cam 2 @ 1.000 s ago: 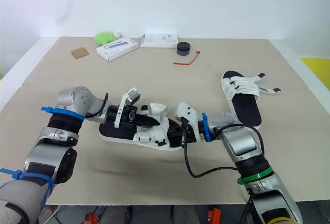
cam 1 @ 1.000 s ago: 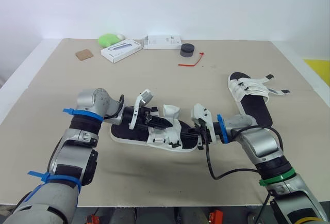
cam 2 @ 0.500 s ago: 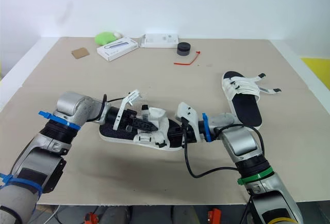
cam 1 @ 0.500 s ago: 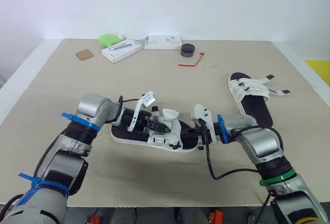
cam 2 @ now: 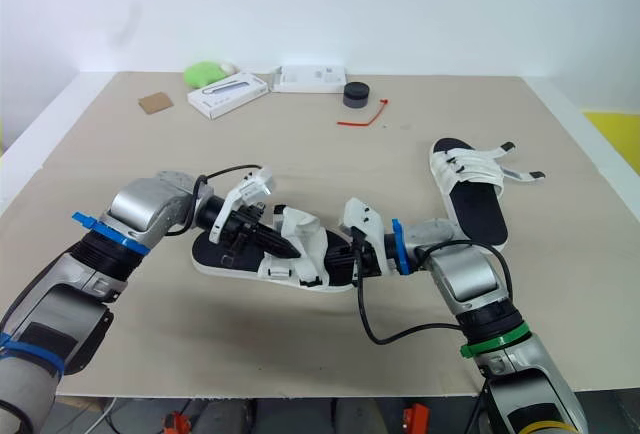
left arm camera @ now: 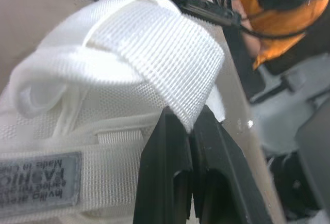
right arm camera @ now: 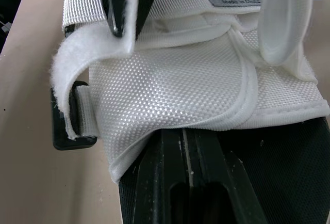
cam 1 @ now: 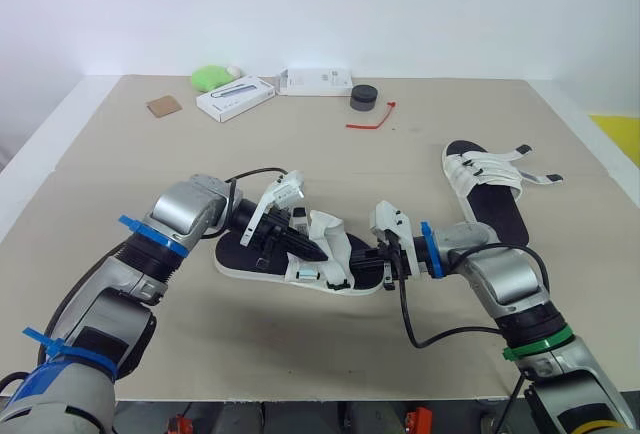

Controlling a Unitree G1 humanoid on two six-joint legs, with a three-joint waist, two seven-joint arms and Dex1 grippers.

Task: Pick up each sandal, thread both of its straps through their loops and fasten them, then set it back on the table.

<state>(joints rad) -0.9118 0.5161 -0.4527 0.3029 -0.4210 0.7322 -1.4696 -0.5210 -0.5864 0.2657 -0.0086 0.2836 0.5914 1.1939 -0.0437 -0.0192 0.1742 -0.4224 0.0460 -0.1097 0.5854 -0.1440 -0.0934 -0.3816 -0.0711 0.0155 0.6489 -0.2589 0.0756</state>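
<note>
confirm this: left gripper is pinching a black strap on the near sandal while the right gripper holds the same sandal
Not quite. The strap is white, not black, as the left wrist view shows. The left gripper does pinch it on the near sandal, and the right gripper holds the same sandal.

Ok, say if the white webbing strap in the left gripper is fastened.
Unfastened: the white webbing strap arches free, end pinched by the left gripper.

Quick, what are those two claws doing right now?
Left gripper: closed, pinching the white strap.
Right gripper: closed, holding the sandal.
</note>
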